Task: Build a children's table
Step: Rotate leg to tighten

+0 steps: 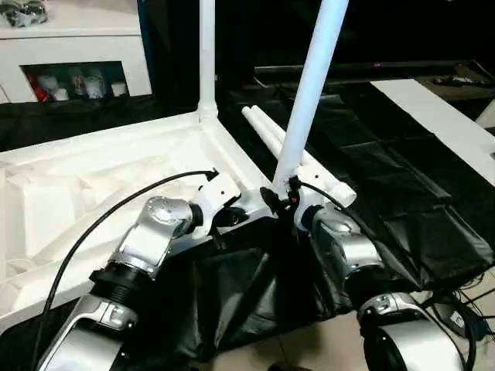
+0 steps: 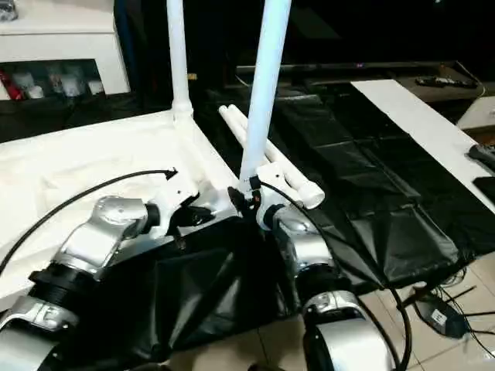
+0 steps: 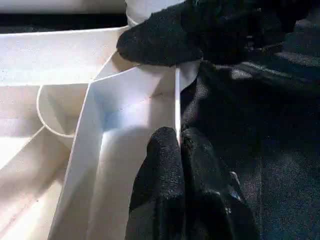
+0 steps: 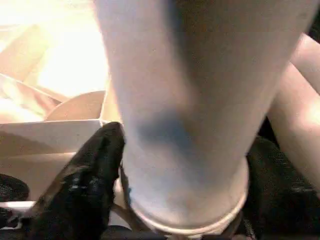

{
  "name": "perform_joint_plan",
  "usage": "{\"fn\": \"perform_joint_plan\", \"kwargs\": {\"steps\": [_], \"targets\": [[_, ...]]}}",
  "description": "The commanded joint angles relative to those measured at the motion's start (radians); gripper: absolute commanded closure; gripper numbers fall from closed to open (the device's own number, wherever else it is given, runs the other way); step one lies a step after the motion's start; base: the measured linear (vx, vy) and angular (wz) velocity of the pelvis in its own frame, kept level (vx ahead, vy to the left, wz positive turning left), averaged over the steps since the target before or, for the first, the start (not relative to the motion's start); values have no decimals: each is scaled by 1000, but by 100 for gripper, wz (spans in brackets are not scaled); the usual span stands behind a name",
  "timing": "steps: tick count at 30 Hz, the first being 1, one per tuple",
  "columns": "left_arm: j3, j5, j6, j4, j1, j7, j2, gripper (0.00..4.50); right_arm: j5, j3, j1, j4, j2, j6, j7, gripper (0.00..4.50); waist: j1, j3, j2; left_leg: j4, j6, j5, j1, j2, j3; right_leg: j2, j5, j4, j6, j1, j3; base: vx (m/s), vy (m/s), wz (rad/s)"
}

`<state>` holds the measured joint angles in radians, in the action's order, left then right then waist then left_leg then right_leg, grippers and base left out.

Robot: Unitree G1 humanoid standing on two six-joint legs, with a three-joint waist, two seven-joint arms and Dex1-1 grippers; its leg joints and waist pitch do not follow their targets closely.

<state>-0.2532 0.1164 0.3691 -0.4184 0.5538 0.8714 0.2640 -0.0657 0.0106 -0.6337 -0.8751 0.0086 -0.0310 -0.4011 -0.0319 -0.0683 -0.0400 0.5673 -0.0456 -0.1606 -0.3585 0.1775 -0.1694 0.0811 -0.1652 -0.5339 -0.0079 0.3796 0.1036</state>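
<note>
White leg [image 1: 307, 93] in corner socket [image 3: 62, 112]

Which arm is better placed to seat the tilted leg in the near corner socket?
The right. The right gripper is closed around the tilted leg at its base by the near corner, while the left gripper is pinched on the tabletop's rim, steadying it.

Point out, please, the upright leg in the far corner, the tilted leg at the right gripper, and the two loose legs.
Upright leg [image 1: 206, 54], left eye view, mid shaft.
Tilted leg [image 1: 308, 93], left eye view, mid shaft.
Loose legs [image 2: 298, 179], right eye view, near flared ends.
</note>
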Motion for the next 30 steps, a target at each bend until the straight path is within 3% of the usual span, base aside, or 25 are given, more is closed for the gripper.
{"fn": "perform_joint_plan", "kwargs": {"steps": [1, 3, 4, 5, 6, 9, 11, 12, 14, 18, 19, 22, 26, 30], "targets": [[-85, -4, -32, 6, 3, 28, -50, 450, 4, -79, -5, 24, 67, 5, -129, 64, 16, 42, 14, -90, -68, -707, 44, 60, 46, 76, -605, 85, -74, -1, -27, 0, 0, 0], [-88, -16, -77, 26, -13, 84, -13, 450, 10, -103, 15, 69, 26, 18, -205, 57, 14, 42, 6, -82, -54, -666, 39, 52, 44, 89, -651, 92, -69, -2, -31, 0, 0, 0], [-89, -19, -80, 32, -17, 98, -4, 450, 10, -108, 19, 78, 15, 20, -222, 44, 11, 47, 5, -87, -46, -605, 21, 55, 46, 98, -641, 80, -72, -16, -40, 0, 0, 0], [-91, -22, -83, 38, -21, 111, 8, 450, 9, -114, 23, 86, 2, 23, -241, 44, 9, 51, 5, -89, -42, -573, 14, 57, 46, 101, -618, 76, -80, -19, -45, 0, 0, 0], [-96, -22, -94, 42, -25, 128, 22, 450, 9, -121, 26, 94, -12, 25, -264, 44, 2, 57, 7, -90, -36, -508, 11, 62, 40, 99, -529, 65, -109, -16, -53, 0, 0, 0], [-106, -34, -138, 64, -47, 217, 82, 450, 12, -159, 43, 131, -86, 45, -397, 44, -4, 61, 0, -82, -3, -397, 9, 61, 17, 89, -344, 40, -189, -11, -69, 18, -10, 2], [-106, -44, -144, 76, -55, 257, 106, 450, 14, -176, 49, 144, -120, 55, -464, 44, -13, 63, -2, -76, 14, -364, 8, 58, 11, 89, -314, 34, -202, -14, -70, 56, -39, 8], [-106, -51, -161, 81, -60, 298, 130, 450, 13, -187, 53, 160, -151, 55, -534, 44, -20, 58, -5, -70, 36, -347, 17, 59, -1, 85, -308, 35, -212, -3, -76, 58, -58, 15], [-108, -54, -173, 84, -63, 325, 147, 450, 10, -194, 54, 171, -171, 54, -582, 44, -25, 59, -6, -68, 44, -315, 10, 60, -3, 84, -302, 25, -218, -7, -79, 57, -59, 14], [-111, -64, -189, 91, -69, 377, 177, 450, 4, -211, 54, 193, -208, 42, -680, 44, -36, 69, -3, -63, 64, -186, 4, 63, -10, 75, -142, -2, -252, -24, -71, 27, -26, 3], [-112, -66, -195, 92, -69, 389, 185, 450, 1, -217, 54, 199, -217, 37, -704, 69, -36, 68, -3, -63, 67, -177, 3, 64, -11, 75, -128, -4, -255, -25, -71, 0, 0, 0], [-114, -69, -205, 88, -64, 414, 202, 450, -11, -235, 51, 214, -238, 20, -770, 79, -40, 67, -2, -62, 70, -179, 5, 67, -13, 72, -129, -5, -260, -25, -68, 0, 0, 0], [-118, -76, -217, 73, -52, 453, 226, 450, -32, -250, 41, 220, -250, -13, -834, 115, -45, 59, -2, -68, 30, -262, 11, 69, -11, 77, -271, 10, -234, -19, -70, 0, 0, 0], [-115, -82, -222, 63, -46, 474, 234, 450, -39, -254, 49, 232, -251, -41, -880, 149, -49, 58, -2, -70, 7, -302, 14, 70, -9, 78, -346, 17, -207, -15, -71, 0, 0, 0]]}}
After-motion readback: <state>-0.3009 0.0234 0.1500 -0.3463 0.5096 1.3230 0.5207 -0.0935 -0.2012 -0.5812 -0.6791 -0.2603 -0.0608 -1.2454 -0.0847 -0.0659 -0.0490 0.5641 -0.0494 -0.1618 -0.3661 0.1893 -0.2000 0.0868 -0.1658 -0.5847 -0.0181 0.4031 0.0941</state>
